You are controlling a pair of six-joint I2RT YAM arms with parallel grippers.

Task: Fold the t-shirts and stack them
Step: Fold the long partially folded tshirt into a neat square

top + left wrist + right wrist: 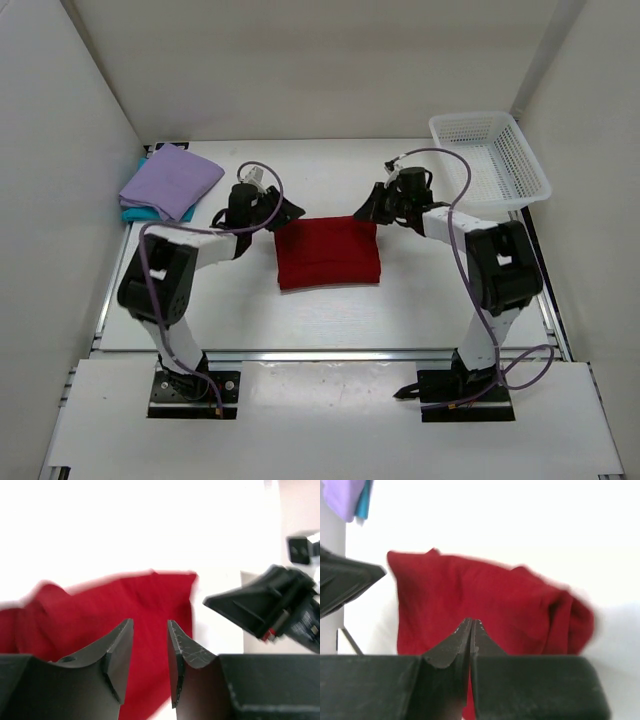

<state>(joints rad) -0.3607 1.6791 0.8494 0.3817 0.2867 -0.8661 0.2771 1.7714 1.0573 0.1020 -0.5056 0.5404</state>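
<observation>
You have the dark red shirt [328, 252] folded mid-counter, long axis left to right, lying just on the near side of both claws. Left claw [292, 212] is at its far-left corner, jaws narrowly parted, empty. Right claw [360, 213] is at the far-right corner, pinched closed on nothing. Lavender shirt [172, 180] lies on teal shirt [134, 212], far left, nearer your left arm. Basket [540, 186] holds nothing.
</observation>
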